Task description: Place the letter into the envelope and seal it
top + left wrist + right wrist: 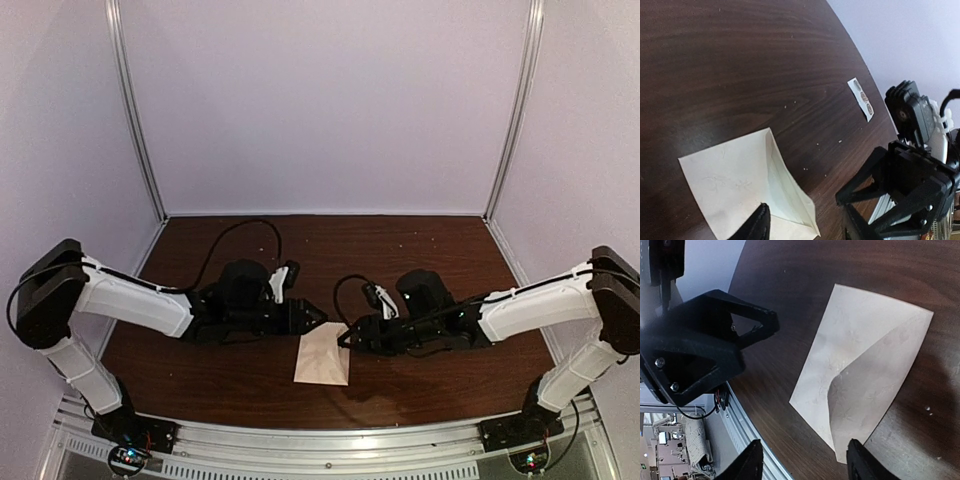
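Note:
The small cream-tan envelope (pixel 323 360) lies flat on the dark wooden table (pixel 400 250) near the front edge, between the two grippers. Its flap (pixel 875 390) is folded over the body; in the left wrist view the flap edge (pixel 790 190) stands slightly raised. The letter is hidden; no separate sheet shows. My left gripper (pixel 318 317) hovers at the envelope's far left corner, open, one fingertip (pixel 757 225) over the paper. My right gripper (pixel 345 338) is at the envelope's right edge, open (pixel 805 465), with one fingertip (pixel 862 462) next to the envelope's corner. Neither holds anything.
A white strip with round stickers (pixel 861 98) lies on the table farther back, beyond the right gripper's fingers (pixel 860 180). The metal rail (pixel 320 440) of the table's near edge runs just in front of the envelope. Pale walls close in the back and sides.

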Action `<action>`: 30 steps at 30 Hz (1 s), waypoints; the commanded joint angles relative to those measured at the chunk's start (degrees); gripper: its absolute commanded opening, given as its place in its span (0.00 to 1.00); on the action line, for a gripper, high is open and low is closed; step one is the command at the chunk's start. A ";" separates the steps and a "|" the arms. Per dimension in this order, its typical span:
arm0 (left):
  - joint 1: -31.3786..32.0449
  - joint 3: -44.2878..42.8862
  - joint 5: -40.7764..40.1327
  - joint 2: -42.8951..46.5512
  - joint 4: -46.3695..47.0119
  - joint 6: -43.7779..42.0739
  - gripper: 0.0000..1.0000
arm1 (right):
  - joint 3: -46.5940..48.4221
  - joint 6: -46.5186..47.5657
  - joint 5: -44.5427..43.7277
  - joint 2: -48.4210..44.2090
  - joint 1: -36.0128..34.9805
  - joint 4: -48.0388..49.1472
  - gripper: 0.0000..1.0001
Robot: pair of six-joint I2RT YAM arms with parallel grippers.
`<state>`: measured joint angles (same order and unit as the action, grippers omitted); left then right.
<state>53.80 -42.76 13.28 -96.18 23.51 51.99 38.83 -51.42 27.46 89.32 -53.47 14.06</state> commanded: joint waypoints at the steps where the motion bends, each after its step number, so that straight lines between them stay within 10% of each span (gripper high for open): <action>1: -1.00 -1.37 -8.46 9.68 -11.07 -5.42 0.56 | 1.06 4.39 -9.59 -8.81 3.11 -11.60 0.65; 14: -22.55 -22.75 -9.53 23.92 -45.49 -33.09 0.85 | -2.52 12.68 -18.02 -19.90 22.02 -27.00 0.86; 30: -36.66 -18.68 -10.79 24.90 -38.40 -38.86 0.87 | 5.66 23.63 -33.73 -14.50 33.51 -41.09 0.77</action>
<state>17.34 -63.02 3.64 -71.90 -17.98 15.42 39.75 -32.71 2.39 72.66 -20.62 -20.62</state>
